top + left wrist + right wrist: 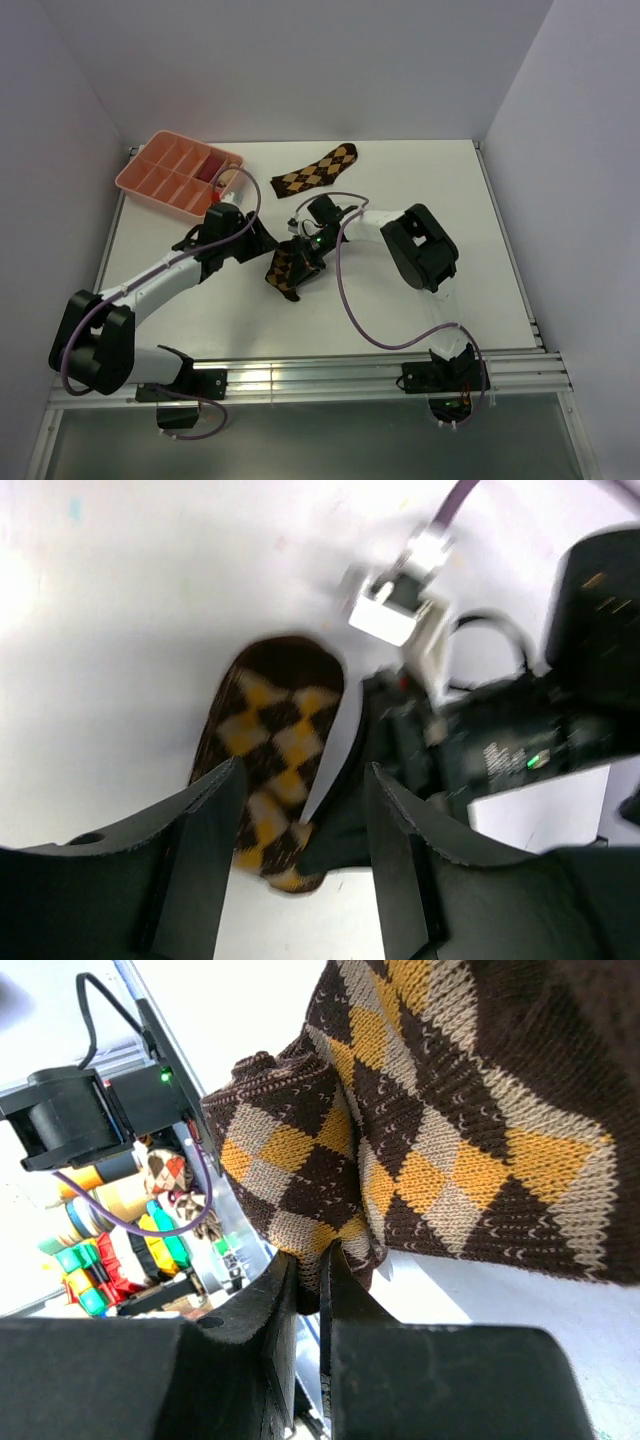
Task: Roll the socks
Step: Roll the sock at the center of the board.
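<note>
Rolls [212, 166] in pink tray [150, 181], socks [318, 168] outside

Overhead rear view, wrist close-ups, probably same sock [284, 272]

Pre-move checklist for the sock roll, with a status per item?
1. Right gripper grips the near sock: ok, jaws are closed on its edge.
2. Left gripper is open: ok, fingers are apart with the near sock beyond them.
3. Left gripper is clear of the near sock: ok, its fingers are still short of it.
4. Near sock is rolled: not ok, only a fold shows by the held edge.
5. Far sock is ready: ok, it lies flat and apart from both grippers.
6. Left arm is clear of the tray: cannot tell, it sits close to the tray's near corner.
</note>
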Motion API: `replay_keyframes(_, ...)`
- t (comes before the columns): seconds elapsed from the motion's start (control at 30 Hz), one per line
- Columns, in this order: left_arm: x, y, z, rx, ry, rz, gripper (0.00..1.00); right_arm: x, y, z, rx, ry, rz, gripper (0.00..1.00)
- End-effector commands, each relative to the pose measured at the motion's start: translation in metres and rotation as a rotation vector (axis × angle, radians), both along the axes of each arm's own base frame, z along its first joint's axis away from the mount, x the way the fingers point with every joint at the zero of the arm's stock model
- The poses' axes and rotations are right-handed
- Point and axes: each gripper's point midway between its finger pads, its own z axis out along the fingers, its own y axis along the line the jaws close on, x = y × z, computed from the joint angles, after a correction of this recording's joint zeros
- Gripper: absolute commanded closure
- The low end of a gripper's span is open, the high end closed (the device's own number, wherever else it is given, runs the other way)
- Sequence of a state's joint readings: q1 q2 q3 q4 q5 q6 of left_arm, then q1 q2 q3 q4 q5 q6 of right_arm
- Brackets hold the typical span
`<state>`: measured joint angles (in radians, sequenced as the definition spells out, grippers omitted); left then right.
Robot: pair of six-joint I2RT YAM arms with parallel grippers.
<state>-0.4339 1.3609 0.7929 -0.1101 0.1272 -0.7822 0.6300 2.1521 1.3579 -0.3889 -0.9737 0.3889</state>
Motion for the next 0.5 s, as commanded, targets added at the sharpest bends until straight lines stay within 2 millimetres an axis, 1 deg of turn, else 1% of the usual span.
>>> replay_keyframes(0.0,-0.027,0.005,-0.024,-0.025,0.093,0.015,0.43,0.004,-0.011,-0.034,-0.137,-0.014,-0.018,1.0)
replay_keyframes(0.03,-0.03,0.005,-0.026,-0.033,0.098,0.015,0.43,0.005,-0.011,-0.034,-0.136,-0.015,-0.018,1.0)
replay_keyframes(0.07,-0.035,0.006,-0.032,-0.039,0.111,0.017,0.44,0.005,-0.011,-0.033,-0.137,-0.014,-0.018,1.0)
replay_keyframes(0.17,-0.042,0.007,-0.042,-0.047,0.142,0.034,0.44,0.005,-0.01,-0.034,-0.138,-0.016,-0.015,1.0)
replay_keyframes(0.33,-0.04,0.011,-0.055,-0.04,0.152,0.08,0.45,0.006,-0.011,-0.035,-0.149,-0.028,-0.009,1.0)
replay_keyframes(0.47,-0.036,0.012,-0.065,-0.031,0.171,0.104,0.48,0.005,-0.01,-0.036,-0.155,-0.041,-0.001,1.0)
